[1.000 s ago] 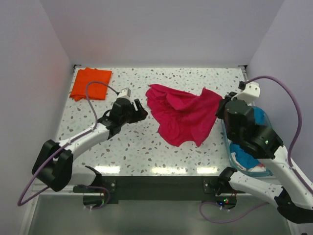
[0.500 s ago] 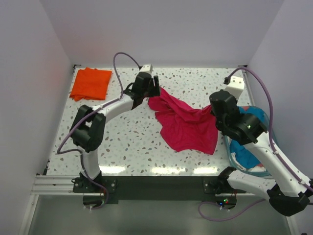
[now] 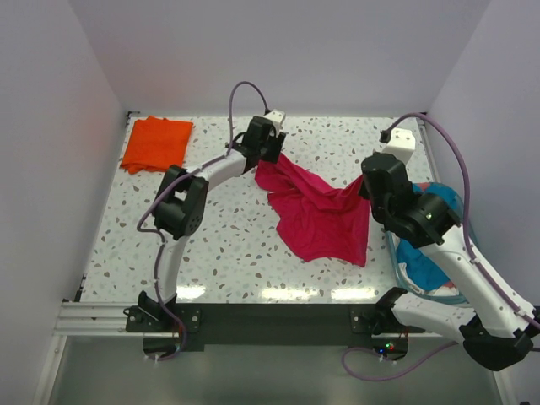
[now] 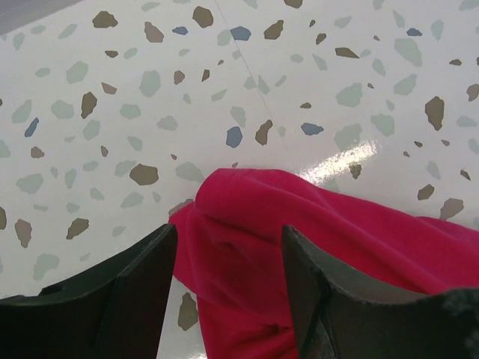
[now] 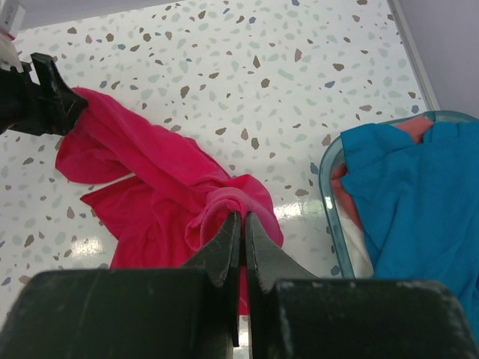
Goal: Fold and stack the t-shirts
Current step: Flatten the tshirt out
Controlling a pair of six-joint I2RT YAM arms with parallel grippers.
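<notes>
The magenta-red t-shirt (image 3: 319,215) is seen crumpled at the middle of the speckled table (image 3: 219,245), stretched between the two arms. Its far-left corner is straddled by the left gripper (image 4: 228,258). The jaws are spread, and a rounded bunch of red cloth is lodged between the two dark fingers (image 4: 120,292), a little above the tabletop.

On the other side, a raised fold of the same shirt is pinched by the right gripper (image 5: 241,224). Its jaws are pressed all but together on the cloth, and the fabric is drawn up into a ridge toward them. The rest of the shirt is left loose and wrinkled on the table, its lower edge trailing toward the near side.

The bright orange t-shirt (image 3: 157,143) is found folded flat at the far-left corner, well apart from both grippers. At the right edge, the teal-blue t-shirt (image 5: 408,194) is heaped in the clear blue-rimmed tub (image 5: 326,187). A bit of the salmon-pink t-shirt (image 5: 414,129) is glimpsed beneath it at the tub's far side.
</notes>
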